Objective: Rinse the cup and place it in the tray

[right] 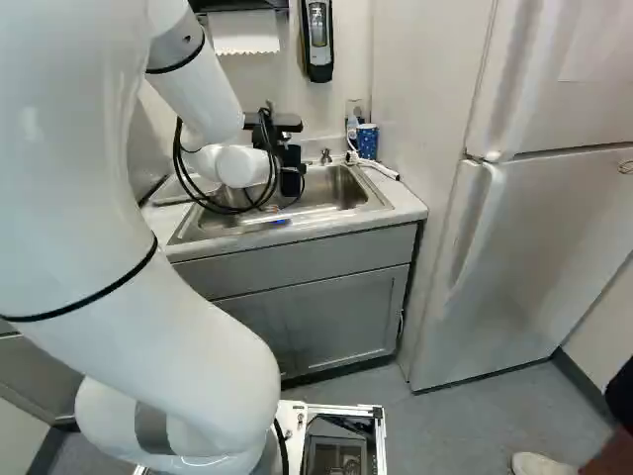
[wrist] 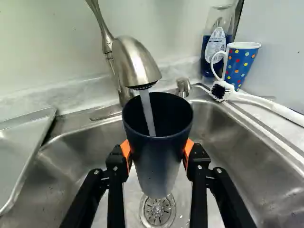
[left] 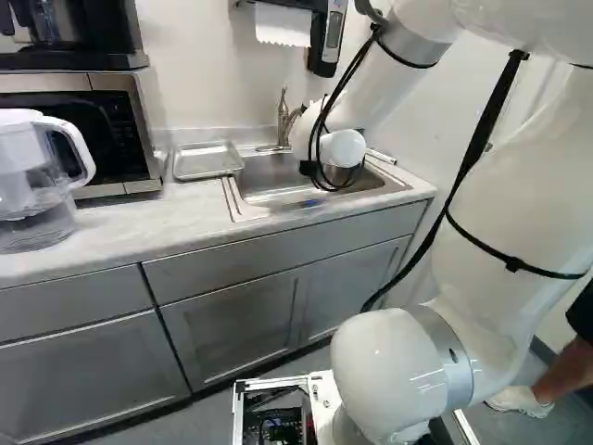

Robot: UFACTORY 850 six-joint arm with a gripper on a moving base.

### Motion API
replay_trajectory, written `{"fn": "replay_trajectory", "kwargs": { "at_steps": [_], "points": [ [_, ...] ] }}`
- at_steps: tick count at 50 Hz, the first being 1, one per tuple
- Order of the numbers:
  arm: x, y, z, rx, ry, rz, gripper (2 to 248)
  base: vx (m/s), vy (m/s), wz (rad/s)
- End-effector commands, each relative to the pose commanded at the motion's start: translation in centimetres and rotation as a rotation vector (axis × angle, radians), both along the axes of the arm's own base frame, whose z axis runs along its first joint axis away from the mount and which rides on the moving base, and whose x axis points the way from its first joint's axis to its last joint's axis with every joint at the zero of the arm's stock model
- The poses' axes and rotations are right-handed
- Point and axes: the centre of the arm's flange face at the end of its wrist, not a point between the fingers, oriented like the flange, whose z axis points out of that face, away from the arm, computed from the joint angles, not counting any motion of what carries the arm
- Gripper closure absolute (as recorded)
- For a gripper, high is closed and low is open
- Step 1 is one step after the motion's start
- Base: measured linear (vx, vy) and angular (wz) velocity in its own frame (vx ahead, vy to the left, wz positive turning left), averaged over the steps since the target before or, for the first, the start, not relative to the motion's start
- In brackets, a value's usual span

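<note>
Counter (left: 102, 227): pale top, the sink let into it.
Arm (left: 519, 185): white, single, reaching over the sink.
Sink (wrist: 237, 156): steel, landmark for all places here; drain (wrist: 157, 210) in its floor.
Tray (left: 206, 160): shallow, metal, on the counter close beside the sink, at its left end in the left base view.
Faucet (wrist: 135, 61): at the sink's back edge, spout over the basin, running.
End effector (wrist: 157, 152): above the sink; fingers parted by the cup's width, an orange pad (wrist: 125, 148) against each of two opposite sides, the cup gripped between.
Cup (wrist: 157, 173): dark, over the sink, mouth up under the spout; long axis near upright, crossing the line of the fingers. Any slight tilt cannot be told.
Water (wrist: 147, 114): thin stream into the cup's mouth.
Governing relation, as judged: rinse in progress; cup needs emptying into the sink, then carrying leftward past its side to the tray, base lowermost.
</note>
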Motion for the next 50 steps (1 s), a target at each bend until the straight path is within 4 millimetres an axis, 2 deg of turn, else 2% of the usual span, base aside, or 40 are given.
{"fn": "replay_trajectory", "kwargs": {
  "at_steps": [50],
  "points": [
    [0.00,0.00,0.00,0.000,0.000,0.000,127,0.000,0.000,0.000]
  ]
}}
